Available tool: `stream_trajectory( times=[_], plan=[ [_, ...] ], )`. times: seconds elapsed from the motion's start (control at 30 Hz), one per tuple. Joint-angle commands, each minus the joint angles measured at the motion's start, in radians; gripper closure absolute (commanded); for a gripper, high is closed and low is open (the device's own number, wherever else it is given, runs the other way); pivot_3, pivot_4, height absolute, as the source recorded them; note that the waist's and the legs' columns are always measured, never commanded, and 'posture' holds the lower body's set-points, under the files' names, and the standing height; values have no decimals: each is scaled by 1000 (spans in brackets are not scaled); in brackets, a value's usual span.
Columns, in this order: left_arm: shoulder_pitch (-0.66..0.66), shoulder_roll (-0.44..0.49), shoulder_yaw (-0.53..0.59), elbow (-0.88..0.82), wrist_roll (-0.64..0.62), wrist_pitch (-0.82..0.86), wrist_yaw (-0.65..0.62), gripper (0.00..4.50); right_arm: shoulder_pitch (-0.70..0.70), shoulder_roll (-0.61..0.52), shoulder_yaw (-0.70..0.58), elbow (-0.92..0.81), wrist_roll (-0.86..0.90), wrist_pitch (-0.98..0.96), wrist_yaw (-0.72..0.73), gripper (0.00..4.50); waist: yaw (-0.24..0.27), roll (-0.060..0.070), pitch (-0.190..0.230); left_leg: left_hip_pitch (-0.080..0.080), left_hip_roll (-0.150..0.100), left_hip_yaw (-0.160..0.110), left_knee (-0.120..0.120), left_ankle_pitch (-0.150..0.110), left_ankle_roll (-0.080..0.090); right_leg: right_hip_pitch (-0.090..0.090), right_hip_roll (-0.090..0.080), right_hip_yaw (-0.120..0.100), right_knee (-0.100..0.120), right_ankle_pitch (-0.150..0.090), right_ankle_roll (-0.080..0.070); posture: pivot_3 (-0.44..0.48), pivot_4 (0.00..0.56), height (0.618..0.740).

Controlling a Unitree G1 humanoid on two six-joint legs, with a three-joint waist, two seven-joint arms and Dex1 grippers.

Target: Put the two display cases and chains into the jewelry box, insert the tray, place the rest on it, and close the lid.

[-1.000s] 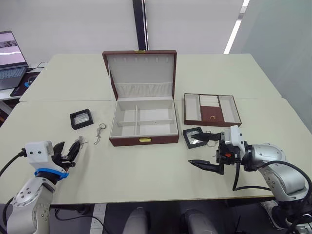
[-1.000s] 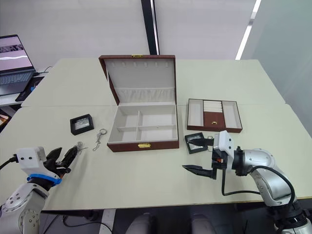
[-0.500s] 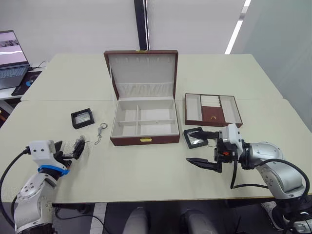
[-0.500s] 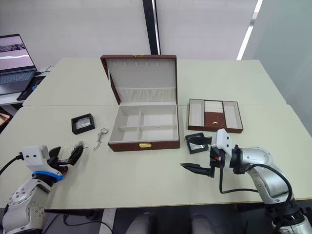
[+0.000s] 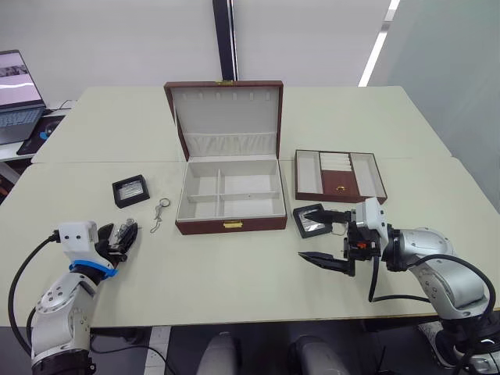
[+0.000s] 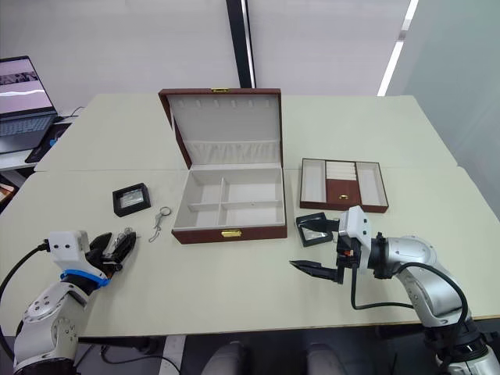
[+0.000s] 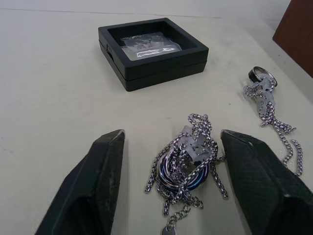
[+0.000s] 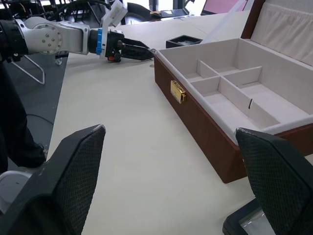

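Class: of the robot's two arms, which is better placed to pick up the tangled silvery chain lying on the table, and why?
Left. The left gripper is open with its fingers either side of the tangled silvery chain. The right gripper is across the table, by a small black display case.

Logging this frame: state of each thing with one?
jewelry box: open, compartments empty
lid: raised
tray: on table, outside box
left gripper: open around a chain
right gripper: open, beside a display case
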Motion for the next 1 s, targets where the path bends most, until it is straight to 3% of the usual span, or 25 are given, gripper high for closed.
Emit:
stream_trajectory(
  times=[0.03, 0.17, 0.57, 1.0],
  plan=[
    [27, -4, -20, -2, 9, 25, 2, 2778, -9, -4, -14, -19, 9, -6, 2, 0, 0, 0, 0, 0, 0, 0, 0, 0, 0, 0, 0, 0, 0, 0, 0, 0, 150, 740],
    [27, -8, -14, -6, 9, 18, 11, 3905, -15, 0, -12, -8, 5, -14, 5, 0, 0, 0, 0, 0, 0, 0, 0, 0, 0, 0, 0, 0, 0, 0, 0, 0, 150, 740],
    [44, -35, 10, -128, -37, 35, 50, 3915, -28, 4, -12, 7, 4, -22, 6, 0, 0, 0, 0, 0, 0, 0, 0, 0, 0, 0, 0, 0, 0, 0, 0, 0, 150, 740],
    [45, -36, 38, -484, -174, 191, 147, 3915, -38, 2, -15, 23, 4, -28, 12, 0, 0, 0, 0, -1, 0, 0, 0, 0, 0, 0, 0, 0, 0, 0, 0, 0, 150, 740]
  ],
)
